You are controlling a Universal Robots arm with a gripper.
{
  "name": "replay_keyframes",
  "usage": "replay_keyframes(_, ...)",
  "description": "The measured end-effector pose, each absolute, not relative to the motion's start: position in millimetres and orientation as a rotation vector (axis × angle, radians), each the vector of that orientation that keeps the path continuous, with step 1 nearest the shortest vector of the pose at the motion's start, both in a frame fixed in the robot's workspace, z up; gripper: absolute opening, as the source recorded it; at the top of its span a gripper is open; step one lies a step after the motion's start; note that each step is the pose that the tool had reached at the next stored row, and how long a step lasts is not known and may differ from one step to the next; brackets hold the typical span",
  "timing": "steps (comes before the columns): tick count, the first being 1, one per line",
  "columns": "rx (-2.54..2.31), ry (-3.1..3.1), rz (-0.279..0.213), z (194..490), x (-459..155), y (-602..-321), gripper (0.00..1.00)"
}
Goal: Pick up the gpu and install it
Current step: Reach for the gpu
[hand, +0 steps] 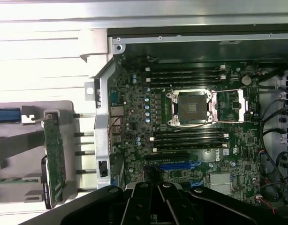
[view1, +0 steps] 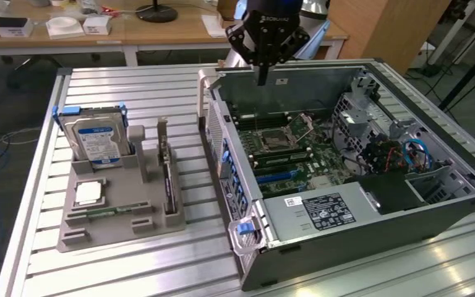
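The arm's gripper (view1: 261,78) hung over the far end of the open computer case (view1: 386,238), its jaws drawn together and carrying nothing. The gpu (view1: 168,179) had not been lifted. It stood on edge in a slot of the grey holder (view1: 114,230) on the slatted metal counter (view1: 138,272), just outside the case.

From the jaws, the card lay toward the exterior view's left and nearer that camera. Its long axis ran near-to-far, roughly parallel to the case's side. The silver bracket (view1: 161,133) was at the far end, the end closer to the jaws. The wrist view showed the same card (hand: 55,150) beside the case, off to one side of the gripper rather than beneath it.

The side wall (view1: 214,124) of the case rose between the jaws and the card, so by the look of it no straight low path joined them. In the holder, a ridge separated the card from the hard drive (view1: 97,143) with its blue-and-white label, which stood upright further to the exterior view's left. A processor chip (view1: 89,193) and a narrow green memory stick (view1: 109,212) lay flat in the holder nearer the camera. Inside the case, the motherboard (view1: 303,154) lay exposed, with a blue expansion slot (view1: 279,176) among those standing empty.
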State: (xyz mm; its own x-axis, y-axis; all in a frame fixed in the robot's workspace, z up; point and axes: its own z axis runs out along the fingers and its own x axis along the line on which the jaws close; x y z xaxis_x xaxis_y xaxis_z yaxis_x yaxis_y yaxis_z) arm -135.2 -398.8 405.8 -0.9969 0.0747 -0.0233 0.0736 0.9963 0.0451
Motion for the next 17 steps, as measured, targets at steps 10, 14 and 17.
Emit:
replay_keyframes(10, 0.116, 3.114, 0.069, 405.8, -140.0, -398.8, 0.11)
replay_keyframes(14, 0.116, 3.114, 0.069, 405.8, -141.4, -398.8, 0.11)
replay_keyframes(17, 0.116, 3.114, 0.069, 405.8, -142.5, -398.8, 0.11)
